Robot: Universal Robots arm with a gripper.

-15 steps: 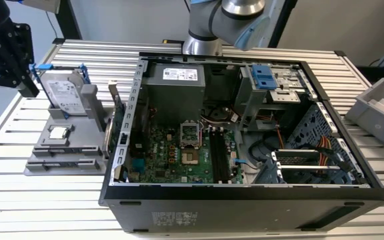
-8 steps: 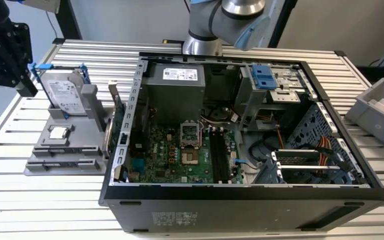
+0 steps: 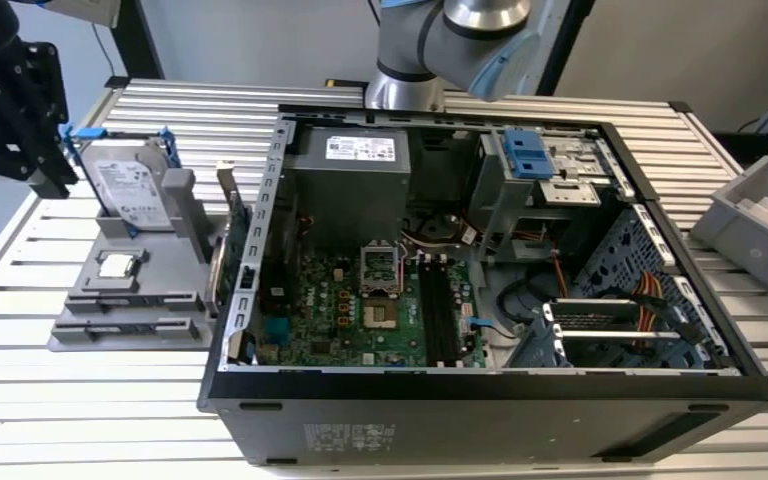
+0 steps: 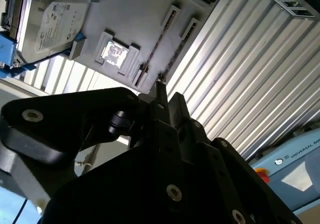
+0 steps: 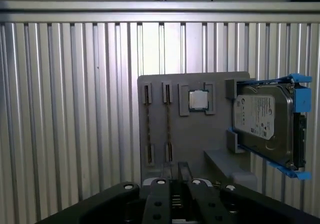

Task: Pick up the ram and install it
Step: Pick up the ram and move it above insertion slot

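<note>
Your gripper (image 5: 176,166) hung near the ram (image 5: 168,124), jaws narrow and empty; you likely needed them squared across its thin edge.

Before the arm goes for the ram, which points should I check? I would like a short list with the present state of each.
1. The ram is in the gray holder: ok, thin sticks stand in two slots.
2. The tool is apart from the holder: ok.
3. The tool is lined up with one stick: cannot tell.
4. The black motherboard slots are free: ok, they look empty.
5. The case is open: ok.
</note>
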